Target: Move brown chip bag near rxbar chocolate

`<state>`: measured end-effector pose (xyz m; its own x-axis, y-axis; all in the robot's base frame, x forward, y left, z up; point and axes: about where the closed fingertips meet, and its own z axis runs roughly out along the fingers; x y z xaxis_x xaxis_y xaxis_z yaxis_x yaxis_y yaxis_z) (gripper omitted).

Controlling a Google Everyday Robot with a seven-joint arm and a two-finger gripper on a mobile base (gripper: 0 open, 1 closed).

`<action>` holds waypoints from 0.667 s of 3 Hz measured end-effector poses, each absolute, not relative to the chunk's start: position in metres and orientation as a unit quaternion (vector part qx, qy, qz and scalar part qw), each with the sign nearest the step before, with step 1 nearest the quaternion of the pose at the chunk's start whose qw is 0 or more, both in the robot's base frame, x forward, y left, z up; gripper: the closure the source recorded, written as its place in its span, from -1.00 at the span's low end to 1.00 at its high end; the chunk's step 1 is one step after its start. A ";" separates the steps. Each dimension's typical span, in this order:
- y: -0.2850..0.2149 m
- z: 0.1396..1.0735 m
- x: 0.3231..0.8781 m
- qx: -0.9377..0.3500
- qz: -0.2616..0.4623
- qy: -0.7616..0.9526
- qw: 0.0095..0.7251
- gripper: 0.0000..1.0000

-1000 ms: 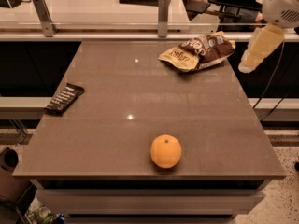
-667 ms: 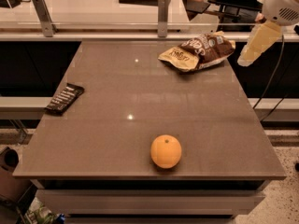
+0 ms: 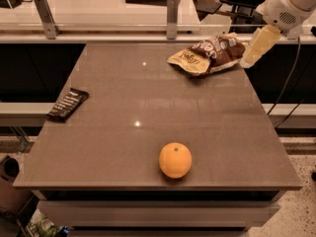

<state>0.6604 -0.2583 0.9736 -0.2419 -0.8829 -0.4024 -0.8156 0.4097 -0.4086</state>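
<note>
The brown chip bag (image 3: 210,54) lies crumpled at the far right of the grey table (image 3: 123,147), dark brown and pale yellow with white lettering. The rxbar chocolate (image 3: 67,104), a small flat black bar, lies at the table's left edge. My gripper (image 3: 257,47) hangs from the white arm at the upper right, just beside the right end of the chip bag, pointing down toward the table's right edge. Nothing shows in its hold.
An orange (image 3: 175,160) sits near the front edge, middle of the table. A white counter with two metal posts (image 3: 172,15) runs behind the table. Cables hang at the right. The floor drops off past the front and right edges.
The gripper has moved left and a little down, closing in on the right end of the chip bag. The bag, bar and orange have not moved.
</note>
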 end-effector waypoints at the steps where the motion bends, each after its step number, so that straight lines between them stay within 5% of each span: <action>1: -0.245 0.963 0.676 -0.557 -0.033 0.778 0.288 -1.00; 2: -0.245 0.963 0.676 -0.557 -0.033 0.778 0.288 -1.00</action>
<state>0.6757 -0.2451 0.9628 -0.2136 -0.8858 -0.4121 -0.8476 0.3778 -0.3726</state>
